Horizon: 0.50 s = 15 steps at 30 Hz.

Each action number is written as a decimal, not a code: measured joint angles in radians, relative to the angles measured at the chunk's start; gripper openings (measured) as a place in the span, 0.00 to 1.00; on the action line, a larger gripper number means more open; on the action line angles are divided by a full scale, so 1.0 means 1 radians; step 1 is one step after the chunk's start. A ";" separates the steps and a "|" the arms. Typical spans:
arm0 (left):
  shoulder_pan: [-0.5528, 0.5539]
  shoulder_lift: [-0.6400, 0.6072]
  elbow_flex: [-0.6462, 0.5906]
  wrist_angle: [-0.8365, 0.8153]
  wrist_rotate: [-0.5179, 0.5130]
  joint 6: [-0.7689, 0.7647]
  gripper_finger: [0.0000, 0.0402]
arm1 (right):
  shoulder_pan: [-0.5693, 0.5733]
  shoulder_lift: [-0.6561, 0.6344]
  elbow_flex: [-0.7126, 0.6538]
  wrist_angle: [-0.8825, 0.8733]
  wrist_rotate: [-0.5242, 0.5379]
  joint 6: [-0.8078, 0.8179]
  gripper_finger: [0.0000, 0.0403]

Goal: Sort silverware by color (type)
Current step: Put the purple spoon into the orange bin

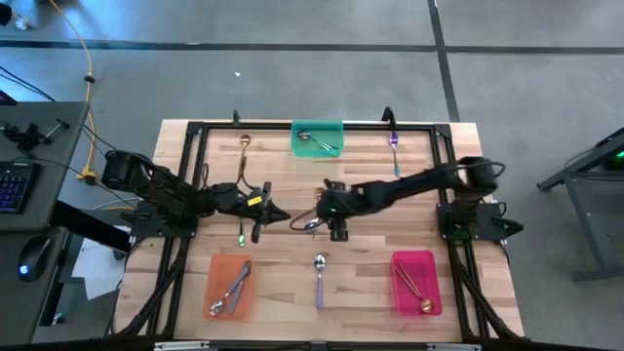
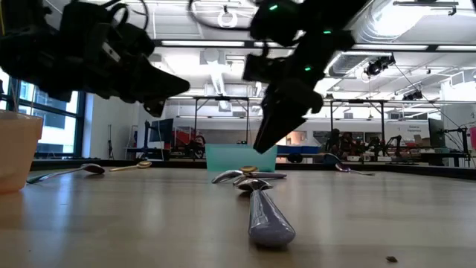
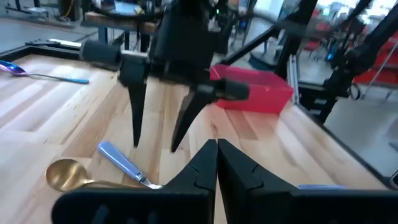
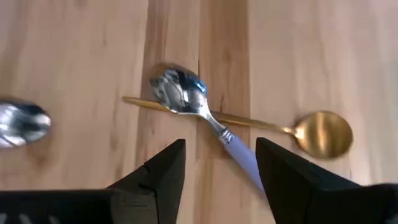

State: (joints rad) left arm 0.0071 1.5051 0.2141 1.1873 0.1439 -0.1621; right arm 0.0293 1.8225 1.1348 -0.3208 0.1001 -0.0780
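Observation:
At mid-table a spoon with a silver bowl and a pale blue handle (image 4: pixel 208 121) lies across a gold spoon (image 4: pixel 320 132). Another silver spoon's bowl (image 4: pixel 22 122) lies beside them. My right gripper (image 4: pixel 221 149) hangs open just above the crossed pair, fingers pointing down and clear of the table (image 2: pixel 262 141). My left gripper (image 3: pixel 217 146) is shut and hovers close by on the left (image 1: pixel 281 214), holding nothing. Loose spoons lie around: a gold one (image 1: pixel 244 146), a purple-blue one (image 1: pixel 393 146), a blue-handled one (image 1: pixel 319 273) and a green-tinted one (image 1: pixel 241 234).
A green tray (image 1: pixel 336 127) at the far edge holds a silver spoon. An orange tray (image 1: pixel 216 268) near-left holds spoons, and a pink tray (image 1: pixel 429 263) near-right holds gold ones. Black frame rails (image 1: pixel 195 175) run along the table's sides. A blue-handled spoon lies between the near trays.

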 joint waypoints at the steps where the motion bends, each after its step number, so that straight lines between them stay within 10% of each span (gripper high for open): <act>1: 0.000 0.000 -0.019 0.036 0.000 -0.008 0.01 | -0.009 0.031 0.044 -0.047 -0.006 -0.025 0.43; 15: 0.000 0.000 -0.107 0.098 -0.001 -0.011 0.00 | -0.095 0.251 0.292 -0.351 -0.155 -0.146 0.25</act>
State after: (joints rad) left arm 0.0071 1.5047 0.1074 1.2857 0.1429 -0.1734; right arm -0.0659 2.0732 1.4272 -0.6719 -0.0544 -0.2245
